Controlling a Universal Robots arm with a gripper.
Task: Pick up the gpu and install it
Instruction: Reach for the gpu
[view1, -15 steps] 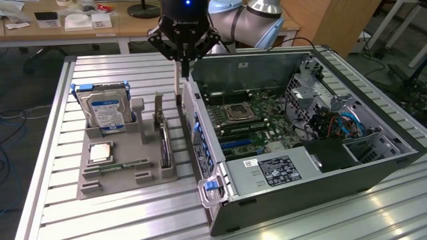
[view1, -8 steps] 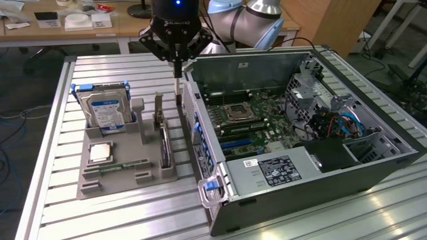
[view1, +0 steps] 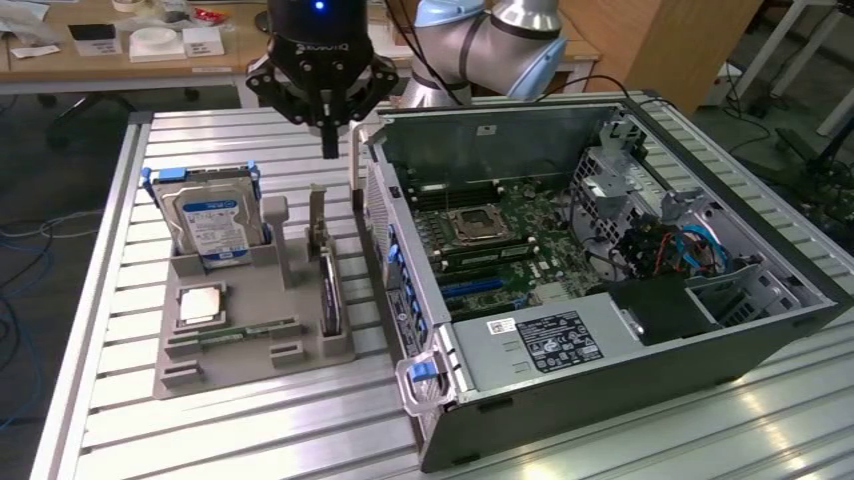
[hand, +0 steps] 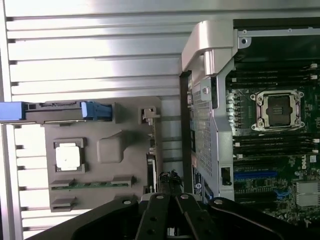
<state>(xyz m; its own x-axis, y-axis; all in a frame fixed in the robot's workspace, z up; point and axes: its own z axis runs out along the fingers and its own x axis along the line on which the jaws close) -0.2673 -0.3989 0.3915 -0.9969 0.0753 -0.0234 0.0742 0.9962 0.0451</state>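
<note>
The gpu (view1: 328, 285) stands on edge in the right-hand slot of the grey holder (view1: 300, 352), its silver bracket end pointing up at the far side. In the wrist view the gpu (hand: 151, 167) appears edge-on beside the holder's (hand: 105, 145) rim. My gripper (view1: 330, 148) hangs above the far end of the card, fingers shut together, nothing between them, and apart from the card. The black fingers (hand: 159, 212) show pressed together in the wrist view.
An open computer case (view1: 694, 330) lies to the exterior view's right of the holder, motherboard (view1: 501, 235) exposed. A hard drive (view1: 214, 222) with blue rails stands in the holder, with a processor (view1: 203, 303) and a green memory stick (view1: 247, 332) nearby. Slatted metal table (view1: 200, 430).
</note>
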